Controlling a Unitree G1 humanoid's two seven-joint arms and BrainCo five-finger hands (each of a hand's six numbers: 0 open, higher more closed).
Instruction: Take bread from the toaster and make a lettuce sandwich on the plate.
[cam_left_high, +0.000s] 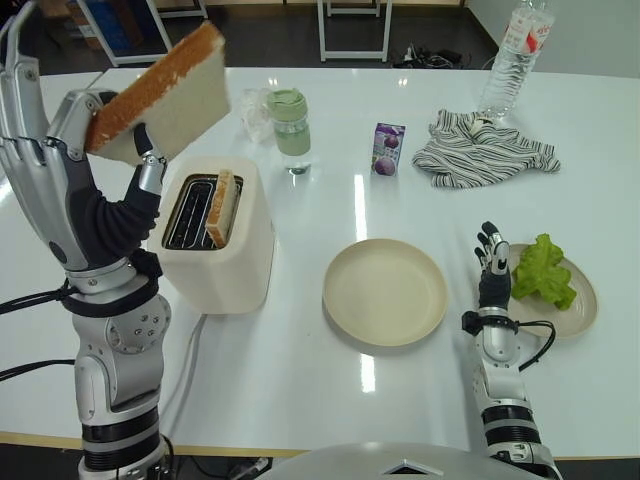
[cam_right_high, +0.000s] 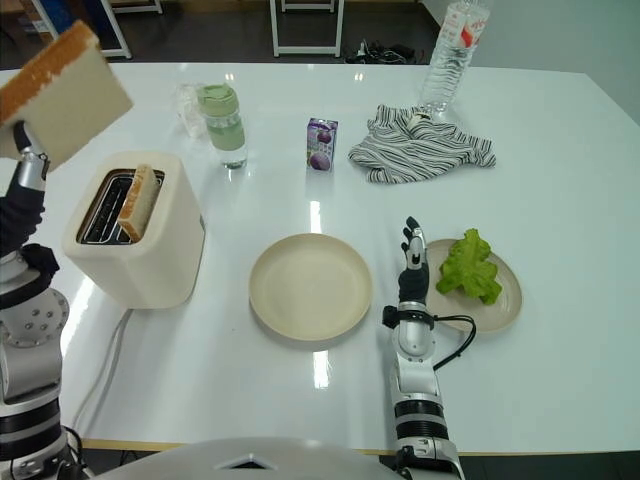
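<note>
So the left hand (cam_left_high: 50, 150) has its fingers clamped on one bread slice (cam_left_high: 170, 90), held tilted up high over the toaster (cam_left_high: 215, 250) at the left of the worktop. A second slice (cam_left_high: 222, 207) is standing in the slot. The empty plate (cam_left_high: 385, 292) sits right of the toaster, about mid-worktop. The right hand (cam_left_high: 493, 268) has its fingers straight and is holding nothing, just beside the lettuce (cam_left_high: 545, 270) on its small dish (cam_left_high: 588, 305). My take for this step: swing the slice right and down over the plate, level it flat before letting go, and release low so it doesn't bounce or hang off the rim. Clear the toaster on the way.
</note>
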